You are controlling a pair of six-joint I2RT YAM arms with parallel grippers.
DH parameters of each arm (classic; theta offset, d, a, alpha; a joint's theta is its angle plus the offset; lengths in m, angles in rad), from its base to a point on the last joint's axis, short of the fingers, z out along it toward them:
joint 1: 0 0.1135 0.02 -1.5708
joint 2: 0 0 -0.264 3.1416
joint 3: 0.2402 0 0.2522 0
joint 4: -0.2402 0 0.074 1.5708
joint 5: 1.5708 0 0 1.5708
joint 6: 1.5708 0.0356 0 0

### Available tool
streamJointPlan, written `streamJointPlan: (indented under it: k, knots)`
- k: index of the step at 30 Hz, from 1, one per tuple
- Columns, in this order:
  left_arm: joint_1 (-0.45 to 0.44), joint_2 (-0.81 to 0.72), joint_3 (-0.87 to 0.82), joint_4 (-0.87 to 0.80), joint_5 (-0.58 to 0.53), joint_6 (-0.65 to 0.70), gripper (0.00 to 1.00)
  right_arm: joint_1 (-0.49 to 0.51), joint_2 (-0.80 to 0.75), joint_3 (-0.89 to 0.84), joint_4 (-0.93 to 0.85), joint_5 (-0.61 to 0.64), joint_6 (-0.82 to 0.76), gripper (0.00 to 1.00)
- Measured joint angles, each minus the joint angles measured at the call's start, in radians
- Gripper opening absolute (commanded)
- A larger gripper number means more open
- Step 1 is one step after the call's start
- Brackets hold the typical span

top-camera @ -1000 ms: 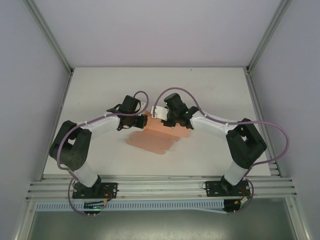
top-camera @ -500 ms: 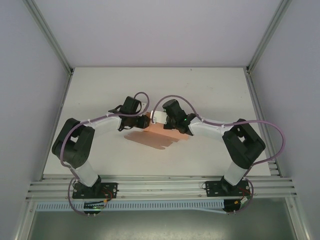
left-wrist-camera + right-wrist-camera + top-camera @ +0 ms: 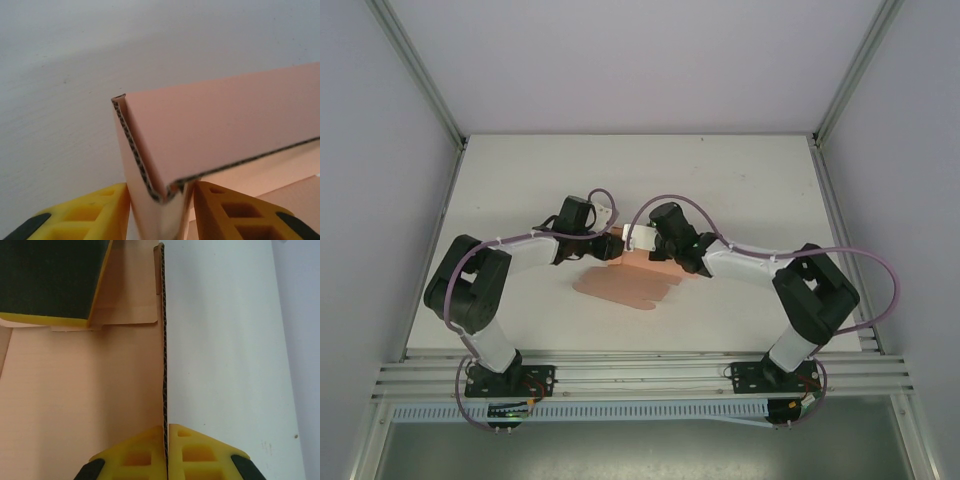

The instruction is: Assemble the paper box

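paper box [image 3: 623, 283] on worktop [image 3: 750, 180] between arms, part folded | looks light, corrugated card, stiffish, probably creases easily | right hand [image 3: 166, 452] pinched on upright wall edge | left hand [image 3: 161, 210] astride folded corner, gripping or slack: cannot tell | best held near creases

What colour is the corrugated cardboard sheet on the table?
The corrugated cardboard sheet is salmon pink, clearest in the left wrist view.

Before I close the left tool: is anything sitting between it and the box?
Nothing visible does. A folded corner of the paper box sits right between the yellow fingers of the left tool, with bare table behind it. The right tool is pinched on an upright wall of the same box.
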Motion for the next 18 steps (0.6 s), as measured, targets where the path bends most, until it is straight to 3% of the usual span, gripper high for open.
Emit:
streamJointPlan:
  k: [8, 18]
  knots:
    - [0.008, 0.0, -0.008, 0.019, 0.01, 0.039, 0.38, 0.029, -0.034, -0.012, 0.017, 0.001, -0.025, 0.0]
    - [0.039, -0.014, -0.058, 0.077, 0.071, 0.037, 0.22, 0.037, -0.045, -0.015, 0.015, 0.004, -0.045, 0.0]
